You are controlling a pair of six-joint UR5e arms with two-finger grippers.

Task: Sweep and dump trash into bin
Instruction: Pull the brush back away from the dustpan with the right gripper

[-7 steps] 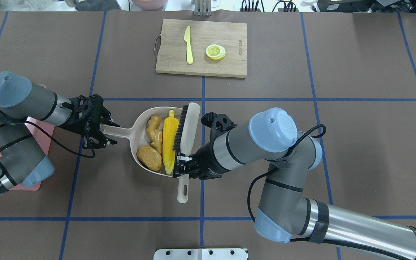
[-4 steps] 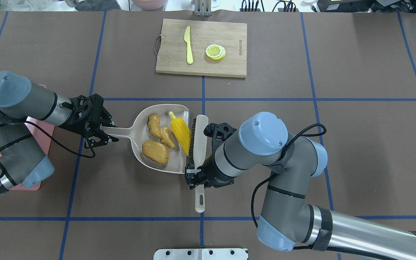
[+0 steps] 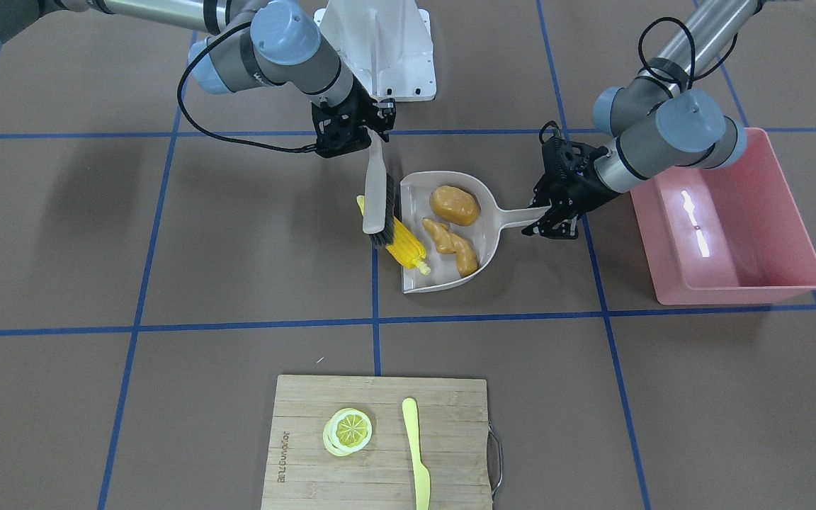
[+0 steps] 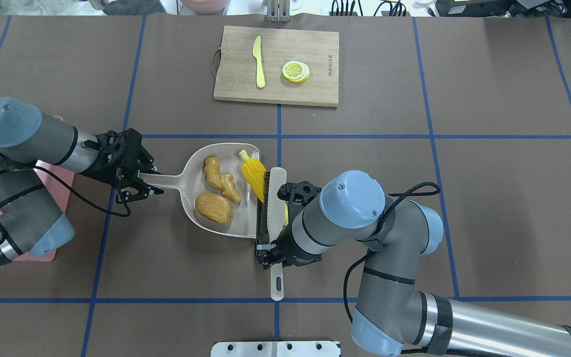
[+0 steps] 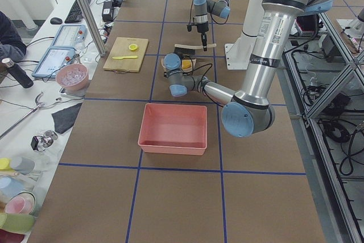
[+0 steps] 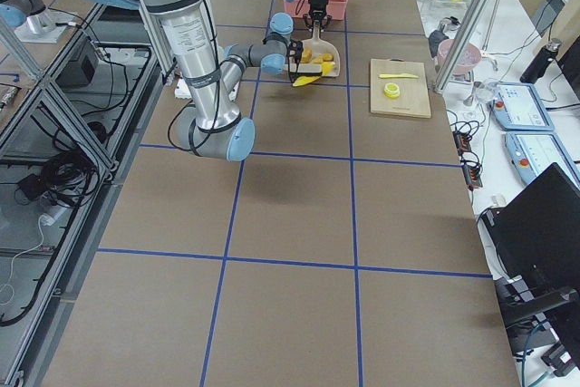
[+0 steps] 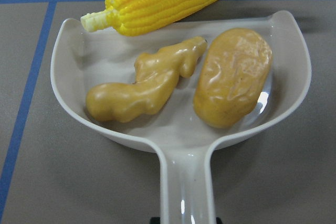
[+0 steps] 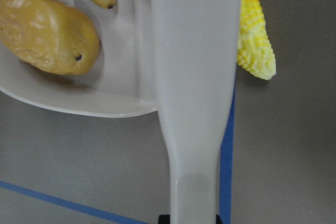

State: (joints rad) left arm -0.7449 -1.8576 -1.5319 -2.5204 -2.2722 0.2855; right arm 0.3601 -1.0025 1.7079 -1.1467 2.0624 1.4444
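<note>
My left gripper (image 4: pixel 149 181) is shut on the handle of the beige dustpan (image 4: pixel 242 220), which lies flat on the table. In the pan are the tan ginger root (image 4: pixel 221 179) and the brown potato (image 4: pixel 214 208). The yellow corn cob (image 4: pixel 252 171) lies aslant across the pan's open edge, its tip out on the table under the brush (image 4: pixel 275 198). My right gripper (image 4: pixel 268 250) is shut on the brush handle, with the bristles at the pan's mouth. The pink bin (image 3: pixel 734 290) stands beyond my left arm, with nothing in it.
At the far side of the table a wooden cutting board (image 4: pixel 275 91) carries a pale yellow knife (image 4: pixel 258 62) and a lemon slice (image 4: pixel 296 71). Brown mats with blue tape lines cover the table. A person sits at a side desk in the exterior left view.
The brush has drawn back from over the pan to its open edge and toward the robot. The corn has gone with it, from lying inside the pan to straddling the lip.
</note>
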